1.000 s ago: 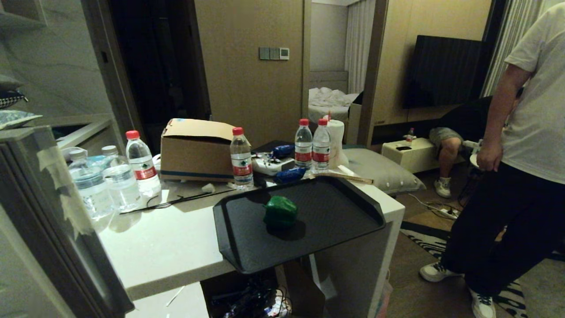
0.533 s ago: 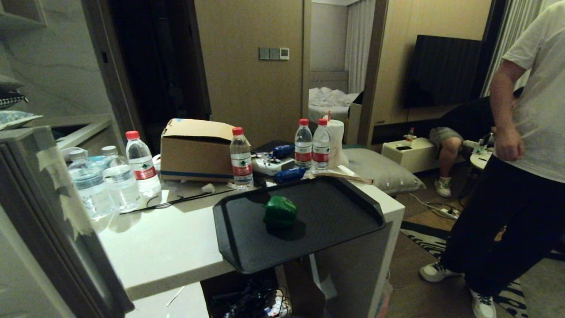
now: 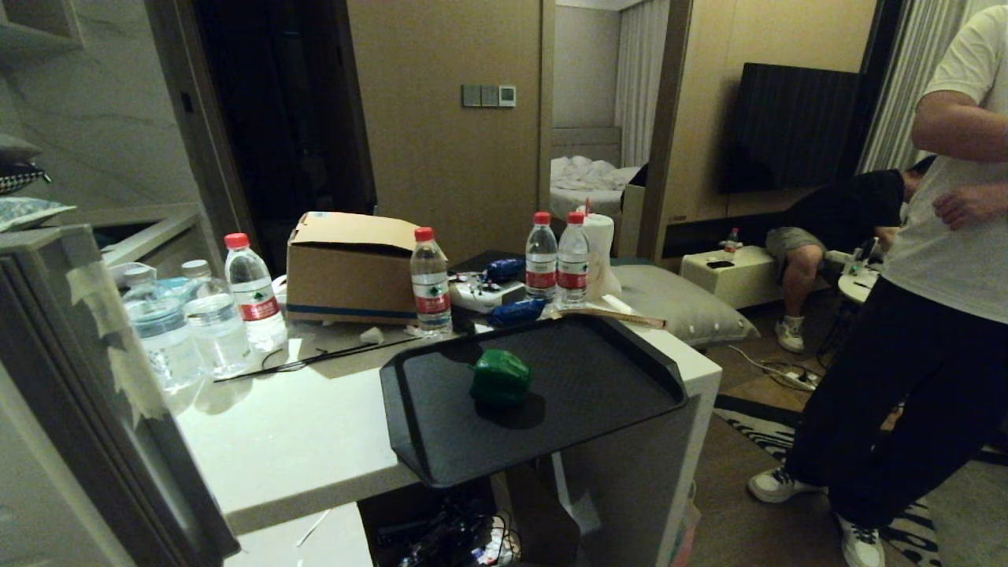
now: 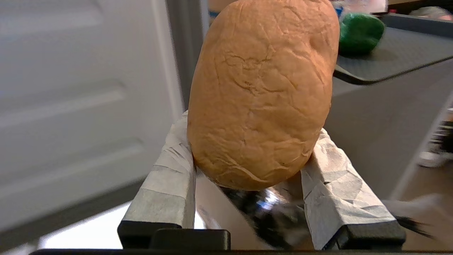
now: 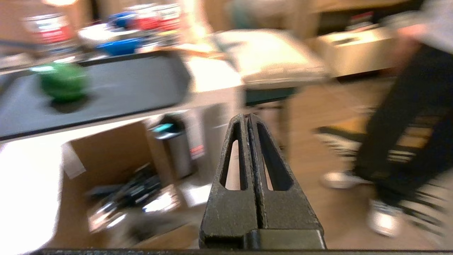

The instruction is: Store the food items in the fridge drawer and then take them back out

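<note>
Tan-brown and finely cracked, the bread roll (image 4: 260,92) fills the left wrist view, clamped between the two tape-wrapped fingers (image 4: 170,170) of the left gripper (image 4: 247,166), beside a white ribbed fridge door panel (image 4: 70,106). The head view shows neither the roll nor either arm; there the green pepper (image 3: 499,377) sits alone on the black tray (image 3: 598,394), whose front edge overhangs the white surface (image 3: 291,441). The left wrist view catches the same pepper beyond the roll, on the tray. The right wrist view shows the right gripper (image 5: 249,122) with its dark fingers pressed together and empty, hanging off the surface's front over the floor, with a carton of clutter (image 5: 120,191) and a small bin (image 5: 173,148) under the surface that the head view barely shows. Water bottles (image 3: 252,290) and a cardboard box (image 3: 350,268) stand behind the tray, and a person (image 3: 929,299) stands on the right. The fridge drawer appears in no view.
</note>
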Robot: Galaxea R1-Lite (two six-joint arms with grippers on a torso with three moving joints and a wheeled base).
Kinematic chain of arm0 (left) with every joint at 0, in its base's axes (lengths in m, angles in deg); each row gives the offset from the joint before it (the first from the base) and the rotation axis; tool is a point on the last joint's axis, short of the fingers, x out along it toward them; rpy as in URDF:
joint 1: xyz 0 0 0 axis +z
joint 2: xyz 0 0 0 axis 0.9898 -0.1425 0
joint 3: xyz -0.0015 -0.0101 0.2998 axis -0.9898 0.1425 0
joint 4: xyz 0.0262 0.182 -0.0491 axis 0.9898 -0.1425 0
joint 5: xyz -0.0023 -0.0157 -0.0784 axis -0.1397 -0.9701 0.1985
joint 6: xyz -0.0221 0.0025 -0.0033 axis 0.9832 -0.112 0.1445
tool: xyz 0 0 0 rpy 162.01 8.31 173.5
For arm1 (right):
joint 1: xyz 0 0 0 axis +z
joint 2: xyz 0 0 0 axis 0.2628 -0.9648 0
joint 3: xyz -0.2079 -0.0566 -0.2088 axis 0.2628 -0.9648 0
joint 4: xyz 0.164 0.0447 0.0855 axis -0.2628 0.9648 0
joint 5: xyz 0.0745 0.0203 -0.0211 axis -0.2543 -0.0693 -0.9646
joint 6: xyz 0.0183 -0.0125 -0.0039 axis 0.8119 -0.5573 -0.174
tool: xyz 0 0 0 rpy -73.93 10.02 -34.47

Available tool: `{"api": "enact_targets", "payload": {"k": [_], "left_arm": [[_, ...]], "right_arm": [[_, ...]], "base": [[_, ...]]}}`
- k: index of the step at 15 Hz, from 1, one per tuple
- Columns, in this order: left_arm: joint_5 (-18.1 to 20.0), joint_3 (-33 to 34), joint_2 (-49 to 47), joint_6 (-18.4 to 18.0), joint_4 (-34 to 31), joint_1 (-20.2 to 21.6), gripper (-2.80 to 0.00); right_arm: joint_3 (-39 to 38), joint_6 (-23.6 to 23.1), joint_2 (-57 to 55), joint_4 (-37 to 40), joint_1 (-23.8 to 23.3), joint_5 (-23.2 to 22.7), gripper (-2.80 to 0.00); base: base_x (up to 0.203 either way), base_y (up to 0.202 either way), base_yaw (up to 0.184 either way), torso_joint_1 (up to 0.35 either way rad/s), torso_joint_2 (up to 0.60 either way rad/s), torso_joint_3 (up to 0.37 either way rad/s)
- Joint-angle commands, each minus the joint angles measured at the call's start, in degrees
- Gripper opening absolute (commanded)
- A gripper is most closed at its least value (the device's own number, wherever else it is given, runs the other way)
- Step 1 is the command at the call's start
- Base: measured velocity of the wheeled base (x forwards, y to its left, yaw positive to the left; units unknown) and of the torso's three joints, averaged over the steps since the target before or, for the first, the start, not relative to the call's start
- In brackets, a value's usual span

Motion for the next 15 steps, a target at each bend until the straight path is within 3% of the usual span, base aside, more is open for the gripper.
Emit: {"api": "enact_targets", "payload": {"k": [1,3,7,11,14,15], "left_arm": [[0.15,0.69,0.02,0.73,0.16,-0.06,-2.8],[0.16,0.64,0.02,0.73,0.16,-0.07,-2.8],[0.15,0.63,0.02,0.73,0.16,-0.04,-2.8],[0.15,0.69,0.02,0.73,0.16,-0.07,-2.8],[0.15,0.69,0.02,0.73,0.16,-0.07,-2.8],[0.15,0.69,0.02,0.73,0.16,0.02,-2.8]], "right_arm": [[2.42,0.57,-17.1,-5.15,0.18,-4.39,-2.8],[3.39,1.02,-25.78,-10.74,1.8,-6.12,-2.8],[5.81,2.08,-41.16,-22.48,10.48,-6.73,-2.8],[11.2,2.9,-49.21,-25.01,23.06,-0.46,-2.8],[14.94,3.23,-54.43,-25.7,30.01,1.61,-2.8],[15.72,3.27,-56.23,-26.53,30.72,2.13,-2.01]], "base": [[0.0,0.0,0.0,0.0,0.0,0.0],[0.0,0.0,0.0,0.0,0.0,0.0],[0.0,0.0,0.0,0.0,0.0,0.0],[0.0,0.0,0.0,0.0,0.0,0.0],[0.0,0.0,0.0,0.0,0.0,0.0],[0.0,0.0,0.0,0.0,0.0,0.0]]}}
